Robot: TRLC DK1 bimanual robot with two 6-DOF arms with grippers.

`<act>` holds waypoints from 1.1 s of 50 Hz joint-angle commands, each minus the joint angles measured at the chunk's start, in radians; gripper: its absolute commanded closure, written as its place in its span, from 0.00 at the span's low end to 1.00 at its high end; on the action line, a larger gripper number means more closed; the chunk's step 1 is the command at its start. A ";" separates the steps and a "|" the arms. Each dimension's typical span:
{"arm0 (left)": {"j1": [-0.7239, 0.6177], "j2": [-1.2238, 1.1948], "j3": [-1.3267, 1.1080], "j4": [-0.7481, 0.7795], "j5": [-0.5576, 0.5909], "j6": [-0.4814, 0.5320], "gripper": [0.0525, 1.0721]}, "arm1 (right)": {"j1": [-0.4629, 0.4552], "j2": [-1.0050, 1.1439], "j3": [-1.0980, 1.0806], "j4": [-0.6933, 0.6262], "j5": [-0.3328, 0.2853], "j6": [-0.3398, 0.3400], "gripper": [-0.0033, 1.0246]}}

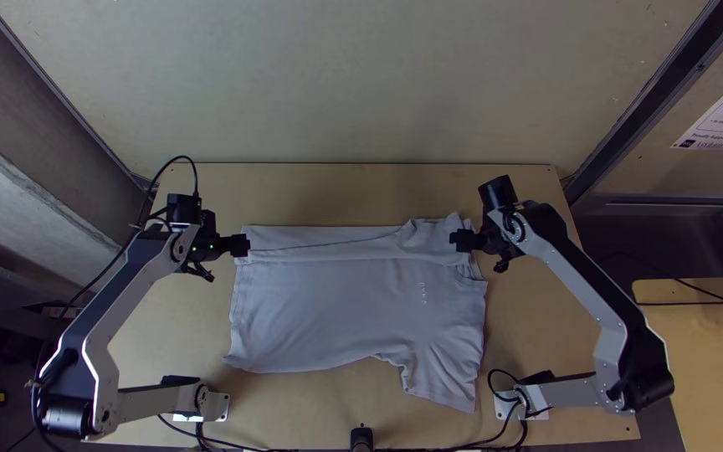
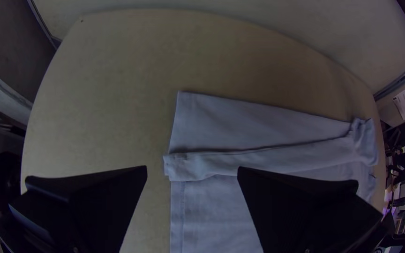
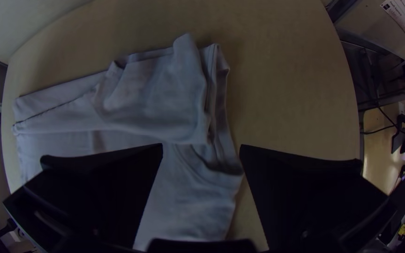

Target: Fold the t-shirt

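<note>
while the t-shirt is laid out across the middle of the wooden table, a band of it is folded over along the far side, from left to right. at the far right corner the cloth is bunched and creased in several layers, and at the near right a narrower part is extended toward the near edge. the left gripper is held by the far left corner of the shirt, its fingers spread wide; between them, cloth and wood are seen. the right gripper is held over the far right part, its fingers also set well apart, with cloth seen in the gap.
</note>
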 commanded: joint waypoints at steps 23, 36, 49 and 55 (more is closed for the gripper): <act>-0.092 -0.229 0.068 -0.372 -0.001 0.041 0.05 | 0.106 -0.148 0.061 -0.501 -0.041 0.204 0.04; -0.118 -0.340 -0.015 -0.630 -0.002 0.156 0.05 | 0.224 -0.263 -0.133 -0.523 -0.071 0.233 0.05; -0.141 -0.472 -0.176 -0.683 -0.016 0.300 0.05 | 0.234 -0.285 -0.325 -0.517 -0.128 0.229 0.08; -0.142 -0.496 -0.233 -0.697 -0.018 0.329 0.05 | 0.238 -0.256 -0.391 -0.500 -0.220 0.198 0.09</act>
